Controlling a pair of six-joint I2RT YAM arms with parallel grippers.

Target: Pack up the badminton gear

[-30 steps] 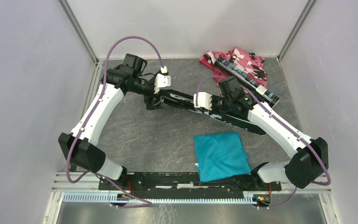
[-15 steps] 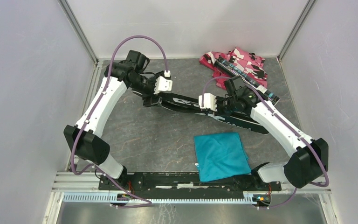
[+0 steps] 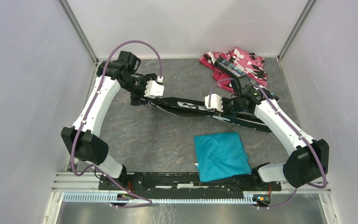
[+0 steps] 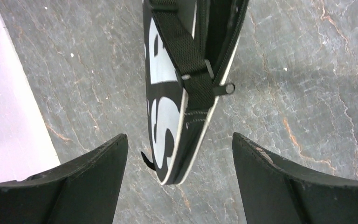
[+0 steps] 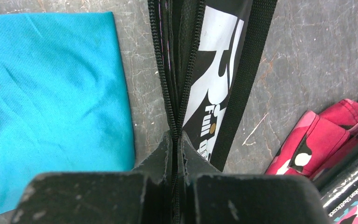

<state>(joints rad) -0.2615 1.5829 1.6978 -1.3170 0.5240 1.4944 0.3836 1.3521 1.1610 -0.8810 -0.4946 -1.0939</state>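
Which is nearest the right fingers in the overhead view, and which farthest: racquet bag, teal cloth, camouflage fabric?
1. Racquet bag: pinched at its zipper by the shut right fingers.
2. Teal cloth: next, just toward the arm bases.
3. Camouflage fabric: farthest, against the back wall on the right side.

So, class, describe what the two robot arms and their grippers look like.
Both the left arm and right arm have white links, bulky black joints and a looping purple cable. Each wrist carries a white block. The fingers are matte black, scuffed wedges.
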